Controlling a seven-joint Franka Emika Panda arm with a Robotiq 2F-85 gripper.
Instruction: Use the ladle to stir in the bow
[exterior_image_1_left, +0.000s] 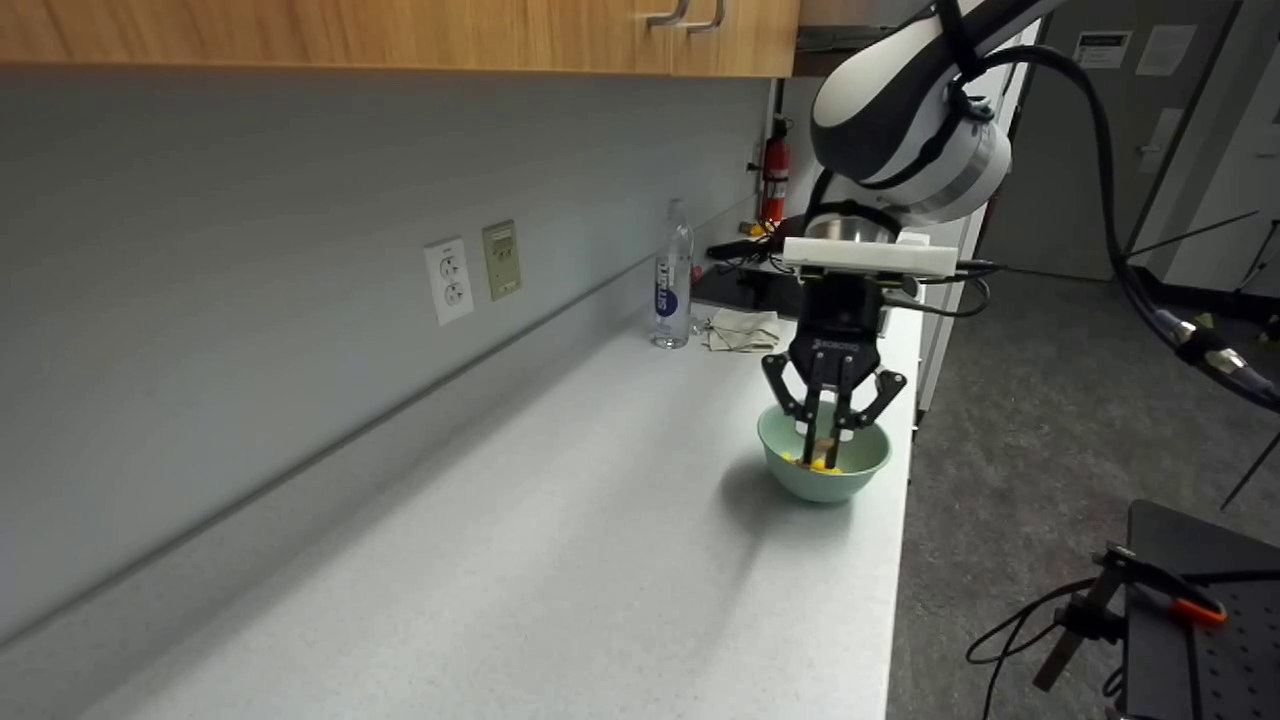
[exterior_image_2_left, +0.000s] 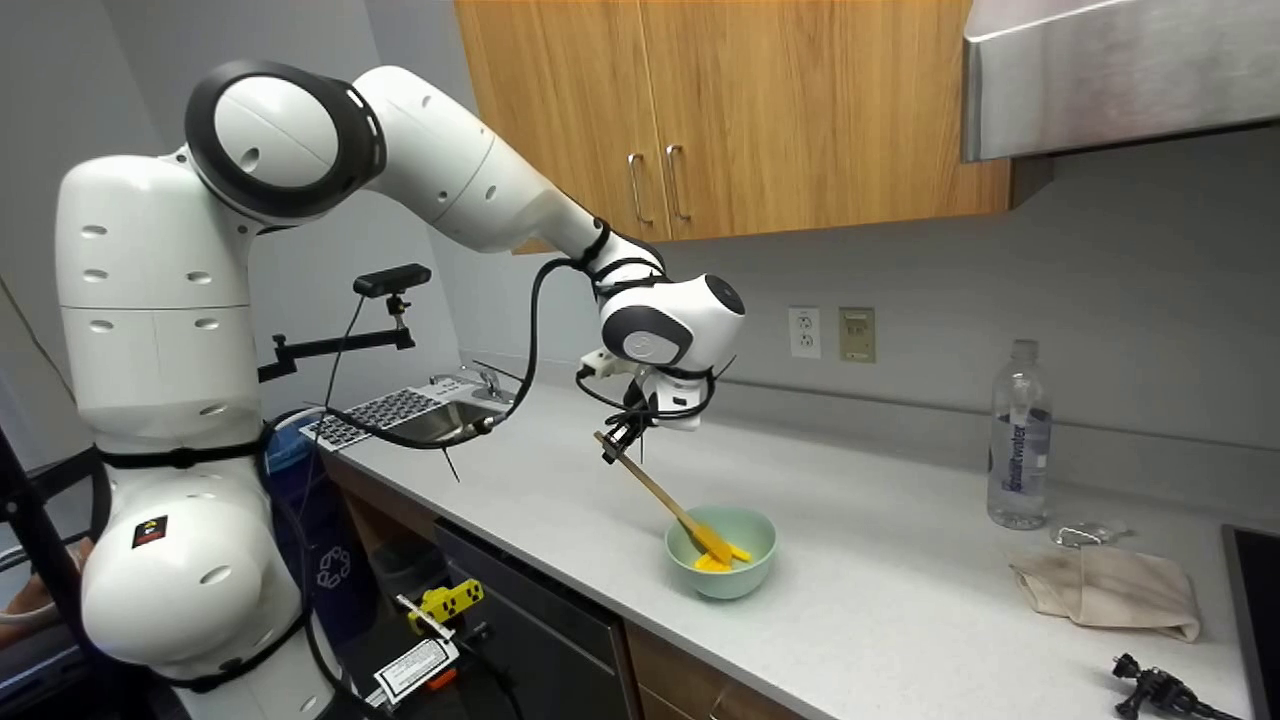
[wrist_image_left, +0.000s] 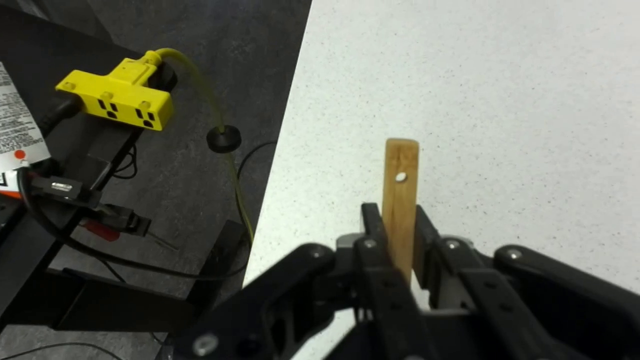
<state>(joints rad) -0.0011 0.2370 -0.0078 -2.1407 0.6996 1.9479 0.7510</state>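
Jaws: Your jaws clamp the ladle (wrist_image_left: 401, 200) near the top of its handle, the holed tip jutting past the fingers (wrist_image_left: 371, 218) in the wrist view.
Ladle: It slants from your grip down into the bowl (exterior_image_2_left: 730, 585), head among yellow pieces (exterior_image_2_left: 713, 564) in an exterior view; whether the handle leans on the rim is hard to tell.
Stir: Probably the step in hand. You would do well to trace small, level circles, head low but not pressed hard into the bottom, easing off near the sides.
Grip: Held so high, the ladle may swivel in your jaws if the pieces push back; slow, even turns should spare you that.
Bowl: Pale green, it sits upright on the white surface (exterior_image_2_left: 880, 620), near the front edge in both exterior views. Apparently unbraced, it could slide under a hard stroke, so you should avoid driving it toward the drop.
Pieces: Yellow and low in the bowl, they show on both sides of the ladle's head; you cannot tell from here what they are.
Bottle (exterior_image_2_left: 1019, 450): Clear and labelled, it stands at the back of the surface, well apart from your bowl; how full it is cannot be told.
Cloth (exterior_image_2_left: 1105, 590): Folded, near the bottle, out of your stirring path.
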